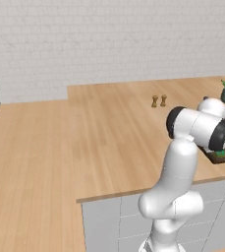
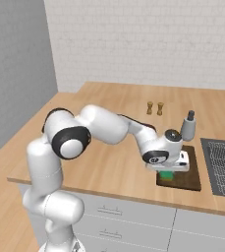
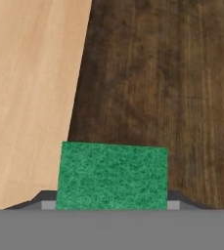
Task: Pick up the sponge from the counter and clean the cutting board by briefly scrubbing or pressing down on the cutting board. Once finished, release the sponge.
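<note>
Sponge (image 3: pixel 112 176): small flat green rectangle with a speckled, slightly rough-looking face. Judged light and soft; it should compress under a press and spring back, with little risk of slipping or damage. Best hold is across its 2 narrow edges, low enough that the flat face is free to meet the wood.

Location: in the hand view the sponge sits at the bottom, directly in front of the fingers, over the near left part of the cutting board (image 3: pixel 162 88). In the right base view a green patch (image 2: pixel 167 174) shows directly under the gripper (image 2: pixel 169 170), on or just above the board (image 2: pixel 190 179). Contact with the board cannot be confirmed.

Fingers: they appear closed around the sponge, which sits between the 2 dark tips at the lower edge of the hand view; the grip surfaces themselves are hidden.

Cutting board: dark brown slab with visible grain, flat on the light-wood worktop (image 2: pixel 109 113), just left of a dark gridded sink (image 2: pixel 222 165). It is judged stiff and heavy enough to stay put under a press.

Also on the worktop: 2 small brown shakers (image 2: pixel 154 108) and a grey bottle (image 2: pixel 188 126) behind the board.

Step judged in hand: pressing or scrubbing; release not yet done.
</note>
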### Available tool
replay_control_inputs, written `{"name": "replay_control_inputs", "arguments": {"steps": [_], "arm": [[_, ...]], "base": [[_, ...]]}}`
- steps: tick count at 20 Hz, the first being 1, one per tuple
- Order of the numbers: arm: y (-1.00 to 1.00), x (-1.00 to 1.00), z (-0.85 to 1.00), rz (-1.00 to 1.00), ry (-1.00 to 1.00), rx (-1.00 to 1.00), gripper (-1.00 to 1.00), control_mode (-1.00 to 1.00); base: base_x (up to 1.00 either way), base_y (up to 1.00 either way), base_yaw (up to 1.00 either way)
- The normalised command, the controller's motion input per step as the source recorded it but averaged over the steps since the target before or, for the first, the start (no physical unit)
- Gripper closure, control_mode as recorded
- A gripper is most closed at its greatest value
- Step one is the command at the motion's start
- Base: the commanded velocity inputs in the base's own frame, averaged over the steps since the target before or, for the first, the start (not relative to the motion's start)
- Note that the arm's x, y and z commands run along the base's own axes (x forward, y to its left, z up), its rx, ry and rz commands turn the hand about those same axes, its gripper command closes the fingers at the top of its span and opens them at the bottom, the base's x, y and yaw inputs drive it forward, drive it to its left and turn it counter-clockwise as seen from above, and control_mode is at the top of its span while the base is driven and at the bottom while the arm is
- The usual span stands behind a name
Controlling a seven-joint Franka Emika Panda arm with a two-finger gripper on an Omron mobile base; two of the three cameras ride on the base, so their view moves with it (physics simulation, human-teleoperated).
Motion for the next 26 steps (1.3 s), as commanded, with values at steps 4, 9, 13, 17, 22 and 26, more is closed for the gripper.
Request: {"name": "replay_control_inputs", "arguments": {"steps": [4, 9, 13, 17, 22, 26], "arm": [[-0.30, -0.05, -0.24, 0.00, -0.05, 0.00, 1.00, -1.00], [-0.13, 0.00, -0.18, 0.00, -0.07, 0.00, 1.00, -1.00], [-0.18, 0.00, -0.06, 0.00, -0.08, 0.00, 1.00, -1.00], [-0.07, 0.01, 0.00, 0.00, -0.10, 0.00, 1.00, -1.00], [0.00, 0.00, -0.12, 0.00, -0.18, 0.00, 1.00, -1.00], [0.00, 0.17, -0.21, 0.00, -0.20, 0.00, 1.00, -1.00]], "base": [[0.00, 0.00, 0.00], [0.00, 0.00, 0.00], [0.00, 0.00, 0.00], [0.00, 0.00, 0.00], [0.00, 0.00, 0.00], [0.00, 0.00, 0.00]]}}
